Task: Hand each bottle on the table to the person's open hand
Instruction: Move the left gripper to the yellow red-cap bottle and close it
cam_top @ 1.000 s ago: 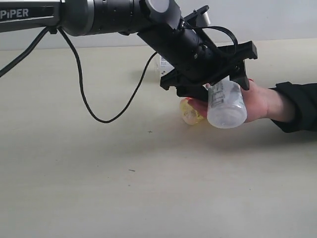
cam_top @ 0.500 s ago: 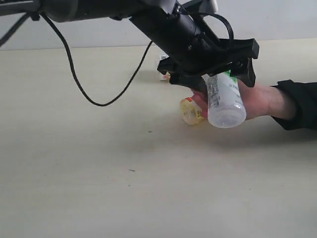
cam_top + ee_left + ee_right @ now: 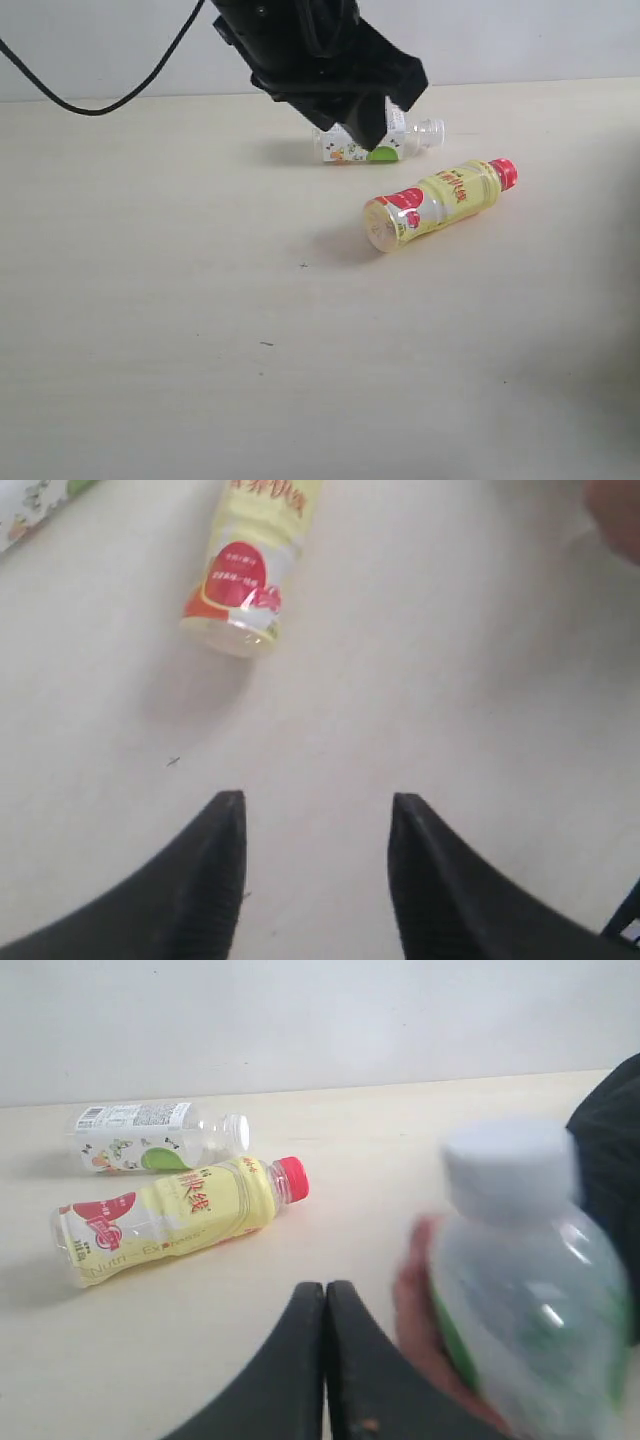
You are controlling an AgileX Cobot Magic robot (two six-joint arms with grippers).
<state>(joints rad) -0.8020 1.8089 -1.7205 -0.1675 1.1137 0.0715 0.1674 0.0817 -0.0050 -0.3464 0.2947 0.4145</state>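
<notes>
A yellow bottle (image 3: 440, 200) with a red cap lies on its side on the beige table (image 3: 200, 330). Behind it lies a whitish bottle (image 3: 395, 142) with a green-marked label, partly hidden by my left arm (image 3: 320, 60). The left gripper (image 3: 316, 802) hangs open and empty above bare table, short of the yellow bottle (image 3: 250, 570). My right gripper (image 3: 325, 1290) is shut with nothing in it. Beside it a person's hand (image 3: 420, 1310) holds a second whitish bottle (image 3: 525, 1280), blurred. The yellow bottle (image 3: 170, 1220) and the lying whitish bottle (image 3: 150, 1135) show farther off.
A pale wall (image 3: 520, 40) runs behind the table's far edge. A black cable (image 3: 90, 100) trails from the left arm at the upper left. The person's dark sleeve (image 3: 610, 1120) shows at the edge of the right wrist view.
The left gripper has let go of the whitish bottle into the hand and pulled up and back to the left. Hand and bottle have left the exterior view.
</notes>
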